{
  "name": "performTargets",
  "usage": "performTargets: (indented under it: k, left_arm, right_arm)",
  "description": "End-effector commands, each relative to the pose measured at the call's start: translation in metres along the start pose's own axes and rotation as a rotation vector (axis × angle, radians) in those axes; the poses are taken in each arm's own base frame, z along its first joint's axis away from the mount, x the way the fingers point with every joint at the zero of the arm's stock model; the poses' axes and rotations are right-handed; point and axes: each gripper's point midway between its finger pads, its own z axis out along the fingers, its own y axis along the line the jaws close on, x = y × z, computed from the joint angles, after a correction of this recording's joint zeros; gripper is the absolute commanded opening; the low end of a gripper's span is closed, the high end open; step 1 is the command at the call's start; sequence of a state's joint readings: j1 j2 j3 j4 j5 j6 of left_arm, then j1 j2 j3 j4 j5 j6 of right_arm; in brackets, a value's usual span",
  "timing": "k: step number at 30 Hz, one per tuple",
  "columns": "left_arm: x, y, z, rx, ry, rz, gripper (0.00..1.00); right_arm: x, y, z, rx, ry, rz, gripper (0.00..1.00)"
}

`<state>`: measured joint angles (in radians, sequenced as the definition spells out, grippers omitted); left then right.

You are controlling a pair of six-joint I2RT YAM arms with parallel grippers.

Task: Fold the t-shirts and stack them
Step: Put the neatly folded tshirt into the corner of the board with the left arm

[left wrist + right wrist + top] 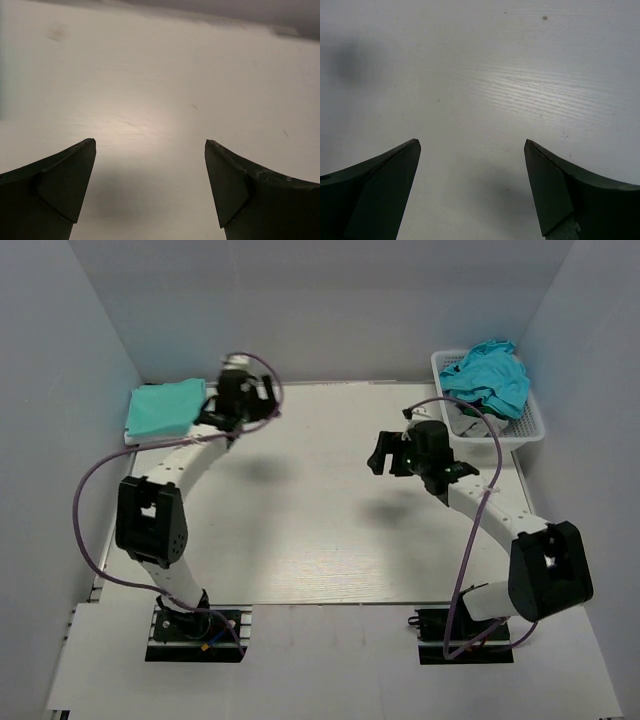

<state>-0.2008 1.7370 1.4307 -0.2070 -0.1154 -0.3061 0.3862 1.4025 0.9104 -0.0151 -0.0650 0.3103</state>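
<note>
A folded mint sea-green t-shirt [165,408] lies at the table's far left corner, with a white edge showing under it. A heap of crumpled turquoise-blue t-shirts [490,378] fills the white lattice basket [530,430] at the far right. My left gripper [243,398] hovers just right of the folded shirt, open and empty; its wrist view [150,145] shows only bare table between the fingers. My right gripper [392,447] hovers over the table's middle right, left of the basket, open and empty; its wrist view [472,142] also shows only bare table.
The pale wood-grain table [320,530] is walled in by grey panels at the back and both sides. Purple cables loop off both arms. The basket stands against the right wall.
</note>
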Motion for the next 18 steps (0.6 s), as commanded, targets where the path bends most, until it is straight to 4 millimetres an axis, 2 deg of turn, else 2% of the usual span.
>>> performTargets:
  k: [1,2,3,4,5,6,7,8,9,10,12,14,18]
  left_arm:
    - [0.081,-0.077,-0.022,0.149,0.144,0.025,1.00]
    - [0.109,-0.099,-0.044,0.207,0.172,0.065,1.00]
    - [0.119,-0.109,-0.057,0.237,0.175,0.068,1.00]
    - [0.124,-0.119,-0.068,0.271,0.161,0.054,1.00]
    - [0.155,-0.121,-0.084,0.283,0.206,0.067,1.00]
    - [0.146,-0.124,-0.103,0.307,0.167,0.041,1.00]
    - [0.148,-0.118,-0.110,0.270,0.151,0.007,1.00]
    - [0.164,-0.111,-0.118,0.239,0.168,0.011,1.00]
    - [0.158,-0.107,-0.128,0.226,0.140,-0.004,1.00]
    - [0.158,-0.100,-0.131,0.191,0.121,0.003,1.00]
    - [0.170,-0.100,-0.139,0.188,0.126,0.013,1.00]
    - [0.173,-0.099,-0.139,0.174,0.112,0.022,1.00]
    - [0.169,-0.105,-0.136,0.145,0.094,0.040,1.00]
  right_arm:
    - [-0.011,0.001,-0.018,0.004,-0.084,-0.002,0.90]
    - [-0.002,-0.005,-0.020,0.026,-0.075,-0.003,0.90]
    - [0.007,-0.008,-0.025,0.031,-0.067,-0.014,0.90]
    - [0.006,-0.006,-0.031,0.024,-0.080,-0.022,0.90]
    - [0.017,-0.011,-0.033,0.034,-0.061,-0.024,0.90]
    - [0.024,-0.013,-0.039,0.035,-0.063,-0.019,0.90]
    - [0.030,-0.014,-0.044,0.035,-0.069,-0.016,0.90]
    - [0.028,-0.012,-0.050,0.030,-0.090,-0.014,0.90]
    - [0.035,-0.016,-0.051,0.037,-0.087,-0.009,0.90]
    - [0.031,-0.013,-0.059,0.025,-0.118,-0.010,0.90]
    - [0.037,-0.021,-0.060,0.058,-0.132,-0.007,0.90]
    - [0.028,-0.019,-0.067,0.054,-0.175,-0.020,0.90]
    - [0.017,-0.017,-0.070,0.049,-0.206,-0.052,0.90]
